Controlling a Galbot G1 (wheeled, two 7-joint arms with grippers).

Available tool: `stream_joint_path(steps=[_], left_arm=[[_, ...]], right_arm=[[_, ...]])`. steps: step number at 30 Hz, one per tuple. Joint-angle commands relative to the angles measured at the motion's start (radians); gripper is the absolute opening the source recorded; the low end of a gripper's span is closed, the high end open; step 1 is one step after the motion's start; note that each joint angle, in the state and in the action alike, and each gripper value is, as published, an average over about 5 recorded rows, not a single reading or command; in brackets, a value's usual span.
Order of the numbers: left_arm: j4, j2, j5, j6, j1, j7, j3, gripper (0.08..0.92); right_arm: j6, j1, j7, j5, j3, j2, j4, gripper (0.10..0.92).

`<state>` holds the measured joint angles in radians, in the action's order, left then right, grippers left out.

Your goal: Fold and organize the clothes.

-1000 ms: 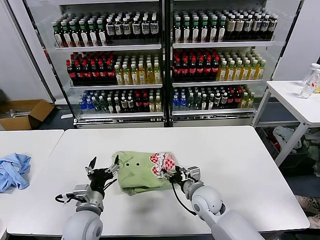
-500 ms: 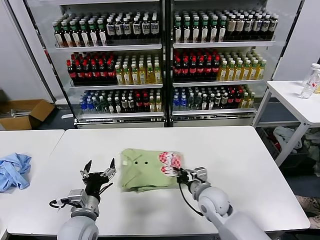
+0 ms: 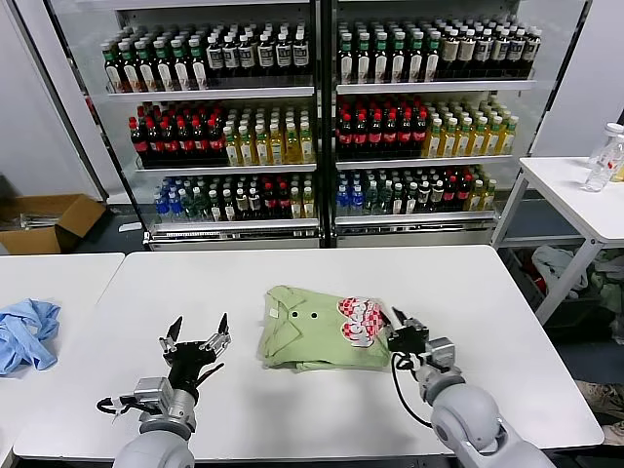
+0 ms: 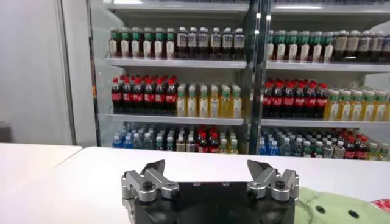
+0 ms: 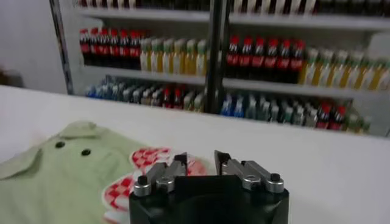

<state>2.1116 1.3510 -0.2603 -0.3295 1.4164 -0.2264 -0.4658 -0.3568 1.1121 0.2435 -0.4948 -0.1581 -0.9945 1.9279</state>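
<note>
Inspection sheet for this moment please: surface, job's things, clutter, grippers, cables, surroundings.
Surface: white table, a second white table butted against it on the robot's left.
Job's things: green shirt lying folded near mid-table, collar and two dark buttons up, red-and-white print toward the robot's right.
Clutter: blue cloth crumpled on the left table.
Grippers: left gripper open, empty, apart from the shirt on its right; right gripper at the shirt's print edge, jaws partly apart with no cloth between them in the wrist view.
Cables: black cable looping under the right wrist.
Surroundings: glass-door drinks fridge, cardboard box on the floor, side table with a bottle.
</note>
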Motion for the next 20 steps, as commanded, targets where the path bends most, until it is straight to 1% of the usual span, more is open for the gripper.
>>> stream_joint_path(steps=[1, 7, 10, 14, 17, 20], left_arm=[[0.058, 0.009, 0.011, 0.003, 0.053, 0.009, 0.003, 0.823], [0.114, 0.016, 0.008, 0.006, 0.101, 0.053, 0.012, 0.823], [0.132, 0.017, 0.005, 0.010, 0.111, 0.061, 0.011, 0.823], [0.147, 0.020, 0.002, 0.019, 0.122, 0.065, 0.011, 0.822], [0.157, 0.023, 0.000, 0.030, 0.131, 0.069, 0.011, 0.823], [0.165, 0.024, -0.002, 0.035, 0.134, 0.073, 0.010, 0.823]], right_arm=[[0.256, 0.199, 0.012, 0.219, -0.169, 0.026, 0.164, 0.405], [0.316, 0.294, 0.027, 0.259, -0.227, 0.013, 0.216, 0.578], [0.325, 0.336, 0.023, 0.278, -0.260, 0.009, 0.242, 0.656], [0.323, 0.374, 0.027, 0.265, -0.297, -0.002, 0.265, 0.765], [0.306, 0.390, 0.029, 0.252, -0.312, -0.006, 0.277, 0.812], [0.283, 0.398, 0.025, 0.238, -0.316, -0.007, 0.283, 0.821]])
